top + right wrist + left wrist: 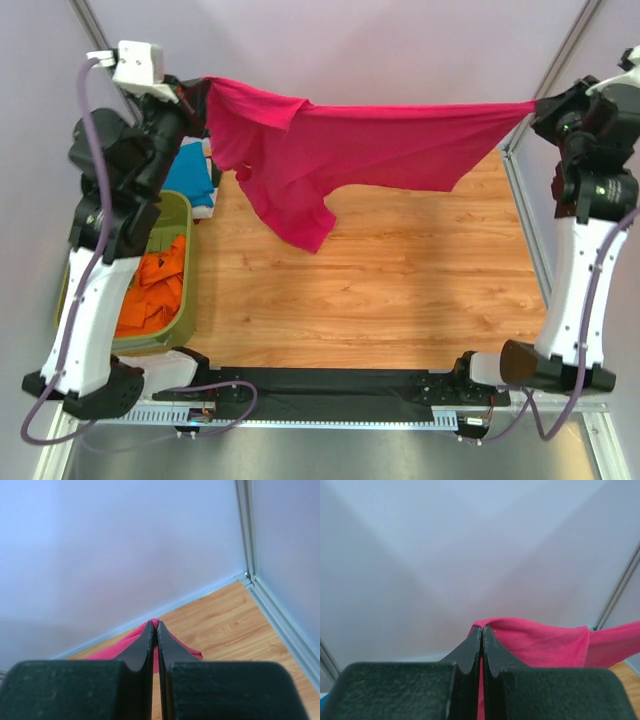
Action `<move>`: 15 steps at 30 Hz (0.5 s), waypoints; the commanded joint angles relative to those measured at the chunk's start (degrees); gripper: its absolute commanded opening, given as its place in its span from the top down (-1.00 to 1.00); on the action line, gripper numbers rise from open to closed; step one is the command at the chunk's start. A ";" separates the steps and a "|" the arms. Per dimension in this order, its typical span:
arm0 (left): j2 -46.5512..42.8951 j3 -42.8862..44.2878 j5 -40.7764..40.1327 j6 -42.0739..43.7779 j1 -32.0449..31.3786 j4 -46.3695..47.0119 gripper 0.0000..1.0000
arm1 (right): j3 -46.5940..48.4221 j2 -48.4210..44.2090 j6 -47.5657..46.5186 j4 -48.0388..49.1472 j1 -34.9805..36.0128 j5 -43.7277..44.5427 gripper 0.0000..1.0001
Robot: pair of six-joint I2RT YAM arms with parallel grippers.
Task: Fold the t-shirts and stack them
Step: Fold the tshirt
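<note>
Magenta t-shirt (380, 145) hangs stretched between both tools, raised clear of the tabletop (400, 280), probably so it can spread out before being laid down for folding. The left tool (481, 630) is clamped on one end of the cloth, which runs off its tips towards its right. The right tool (155, 625) is pinched on the opposite end, the fabric trailing to its left. A sleeve and some loose body sag below the taut line, nearer the left tool. Below the left tool, orange t-shirts (155, 285) lie in the basket (180, 215), with a teal t-shirt (190, 175) just beside it.
</note>
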 commanded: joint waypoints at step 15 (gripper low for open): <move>-15.43 15.90 12.24 6.75 0.42 -19.11 1.00 | 12.50 -17.70 -9.00 -16.21 -0.34 9.01 1.00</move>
